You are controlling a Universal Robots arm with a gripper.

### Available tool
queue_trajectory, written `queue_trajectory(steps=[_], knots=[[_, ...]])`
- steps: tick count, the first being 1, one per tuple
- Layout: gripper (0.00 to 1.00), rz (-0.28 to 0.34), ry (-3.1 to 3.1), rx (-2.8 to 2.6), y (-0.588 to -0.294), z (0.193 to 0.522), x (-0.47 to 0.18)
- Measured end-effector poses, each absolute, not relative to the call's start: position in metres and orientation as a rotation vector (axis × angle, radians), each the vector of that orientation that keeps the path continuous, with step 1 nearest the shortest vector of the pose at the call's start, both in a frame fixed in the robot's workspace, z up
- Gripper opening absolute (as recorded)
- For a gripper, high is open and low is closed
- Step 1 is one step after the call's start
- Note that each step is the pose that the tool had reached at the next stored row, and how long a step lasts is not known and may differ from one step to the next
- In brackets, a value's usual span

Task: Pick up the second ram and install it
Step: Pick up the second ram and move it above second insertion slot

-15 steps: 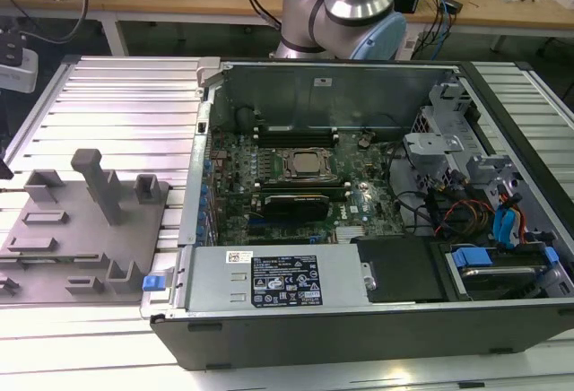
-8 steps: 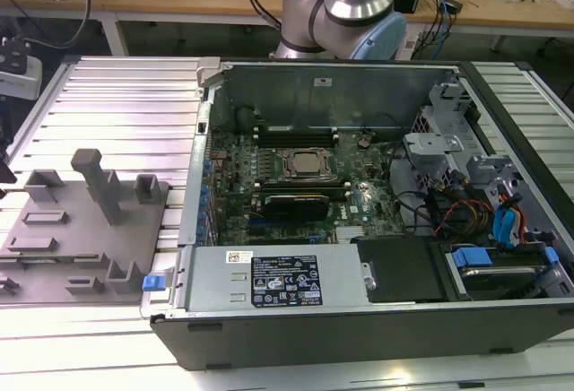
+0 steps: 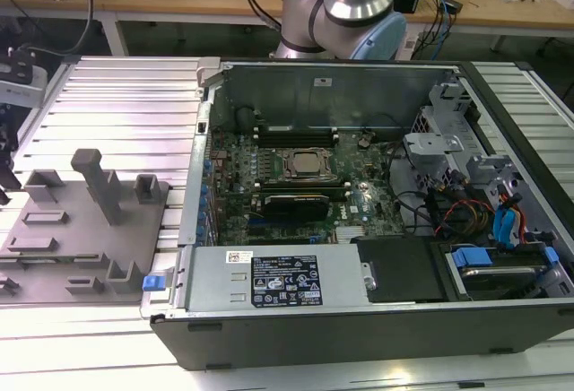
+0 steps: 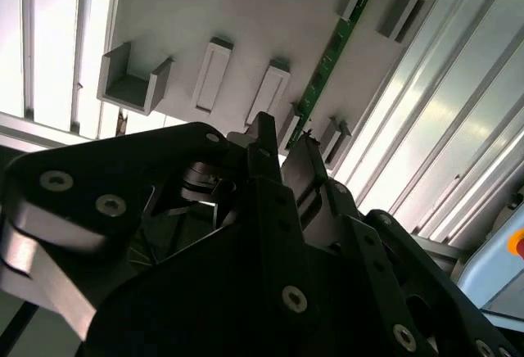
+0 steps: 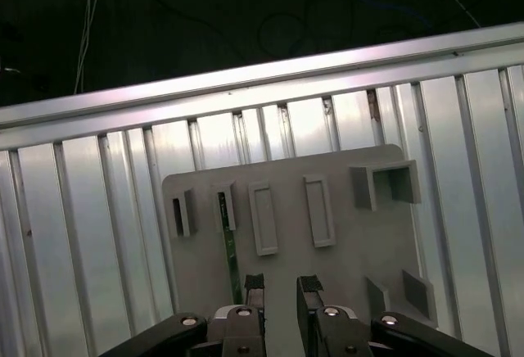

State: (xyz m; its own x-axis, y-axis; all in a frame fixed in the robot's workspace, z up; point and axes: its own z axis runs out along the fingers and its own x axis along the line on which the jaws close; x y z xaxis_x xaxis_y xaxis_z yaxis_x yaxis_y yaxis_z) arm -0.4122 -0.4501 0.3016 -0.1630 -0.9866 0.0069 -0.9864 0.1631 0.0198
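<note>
The second ram (image 5: 232, 249), a thin, flat green strip of circuit board, is being held on edge in a narrow channel of the matte grey holder plate (image 5: 352, 267). Its far end is being cradled by a small raised bracket (image 5: 223, 210). Beside it on the plate, two hollow rectangular frames (image 5: 262, 218) and a box-shaped pocket (image 5: 386, 183) are being shown, all in the same dull grey, moulded-looking material.

The gripper (image 5: 282, 285) is being hung over the plate. Its two black, blocky fingers (image 5: 255, 285) are being held apart, with bare plate seen through the gap and nothing clamped. In the first wrist view the green stick is being passed just beside one fingertip, outside the gap.

The plate is being carried on a ribbed table of bright aluminium slats (image 5: 82, 234), glossy and long-grooved.

In the exterior view, the open black computer case (image 3: 359, 328) is being shown lying to the exterior view's right of the plate. Its green motherboard is being exposed, with a square metal CPU socket (image 3: 300, 165) and long black memory slots (image 3: 296, 133).
</note>
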Motion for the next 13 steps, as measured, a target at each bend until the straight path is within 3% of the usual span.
queue_trajectory(steps=[13], knots=[[0.3,-0.016,-2.37,2.035,-0.469,0.291,-0.413]])
